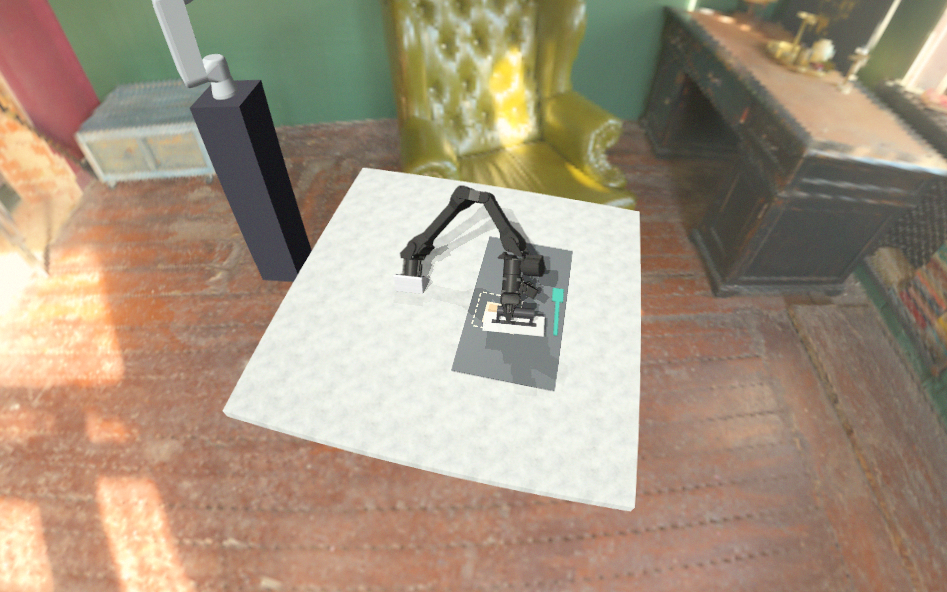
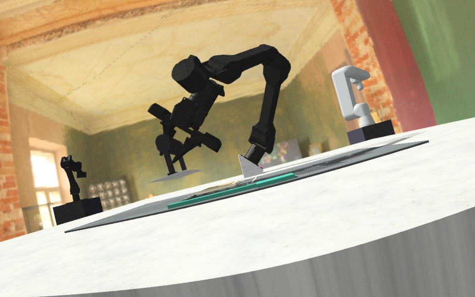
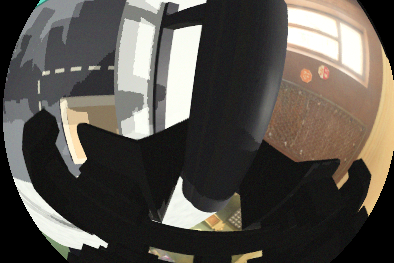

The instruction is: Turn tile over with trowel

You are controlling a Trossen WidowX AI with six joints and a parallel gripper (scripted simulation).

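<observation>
My gripper is shut on the thick black handle of a trowel with a long flat pale blade. The blade is held above the mat, with a gap under it in the exterior view. The tile lies flat on the mat, its tan, pale-bordered face up. The blade covers part of it in the top view and the wrist view. The dashed outline is partly hidden by the trowel. I cannot tell whether the tan face is the marked one.
A teal tool with a square head and thin handle lies on the grey mat, right of the trowel in the top view. The arm's pale base block stands left of the mat on the white table.
</observation>
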